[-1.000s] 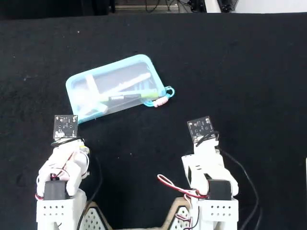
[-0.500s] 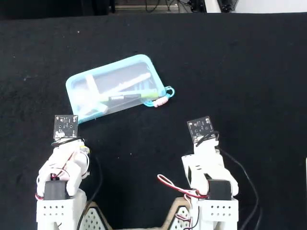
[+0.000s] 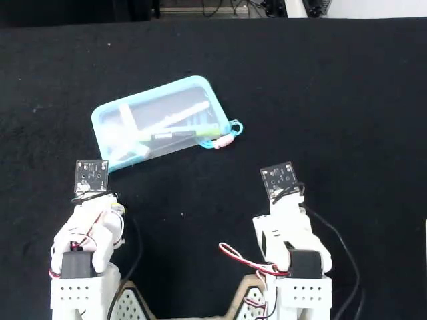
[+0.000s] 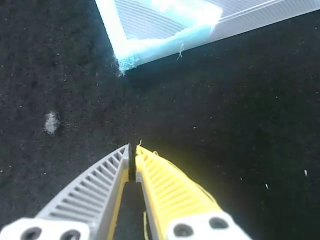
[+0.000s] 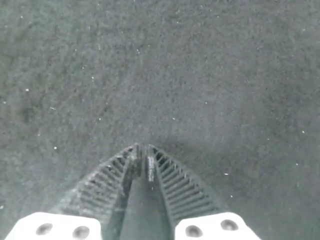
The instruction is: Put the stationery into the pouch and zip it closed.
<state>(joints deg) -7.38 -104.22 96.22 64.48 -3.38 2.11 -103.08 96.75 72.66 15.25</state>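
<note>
A light blue, see-through pouch (image 3: 159, 122) lies tilted on the black table, left of centre, with several pens and markers inside it. Its zipper pull with a pink and blue charm (image 3: 227, 137) sits at the pouch's right end. The left arm is folded back at the near left, its gripper (image 4: 133, 152) shut and empty just short of the pouch's near corner (image 4: 125, 59). At the near right, my right gripper (image 5: 142, 152) is shut over bare cloth, with nothing in it.
Black cloth (image 3: 333, 100) covers the whole table. Both arm bases (image 3: 80, 287) stand at the near edge. Cables and a pale surface lie beyond the table's far edge.
</note>
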